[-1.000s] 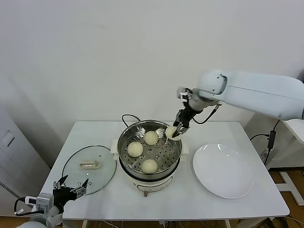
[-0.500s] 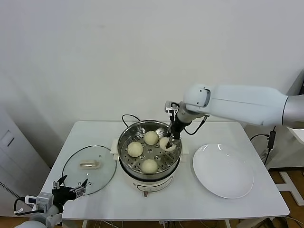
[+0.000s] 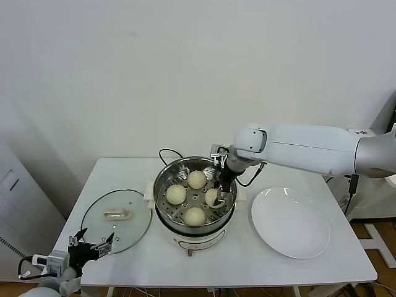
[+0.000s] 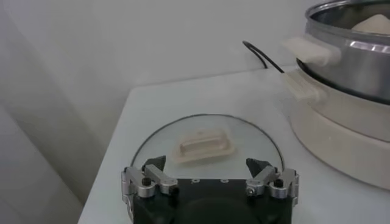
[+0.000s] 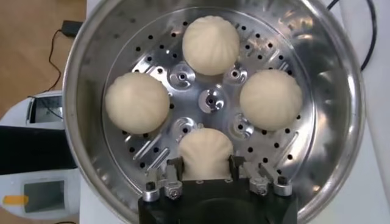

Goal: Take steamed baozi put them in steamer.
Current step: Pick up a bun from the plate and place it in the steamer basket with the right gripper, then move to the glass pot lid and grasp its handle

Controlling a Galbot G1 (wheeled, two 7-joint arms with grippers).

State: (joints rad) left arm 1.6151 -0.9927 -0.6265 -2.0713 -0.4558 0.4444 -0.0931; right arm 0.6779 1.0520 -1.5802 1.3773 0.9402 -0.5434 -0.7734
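- Head view: right gripper [image 3: 216, 195] is down inside the steamer [image 3: 193, 218], letting go of the 4th baozi [image 3: 211, 197] at the tray's right side.
- Right wrist view: fingers [image 5: 175, 170] open on both sides of that baozi [image 5: 205, 153], which sits on the perforated tray [image 5: 210, 100] (3 others [image 5: 211, 44] ring it, all apart).
- Left gripper [image 3: 93, 245] parked low by the table [image 3: 247, 260] front-left corner, jaws spread, near glass lid [image 3: 116, 220].
- White plate [image 3: 291, 223] sits right of steamer.

Bright, even light — soft shadows

Right claw [image 3: 218, 197] releases fourth baozi [image 3: 212, 197] inside steamer [image 3: 164, 178].
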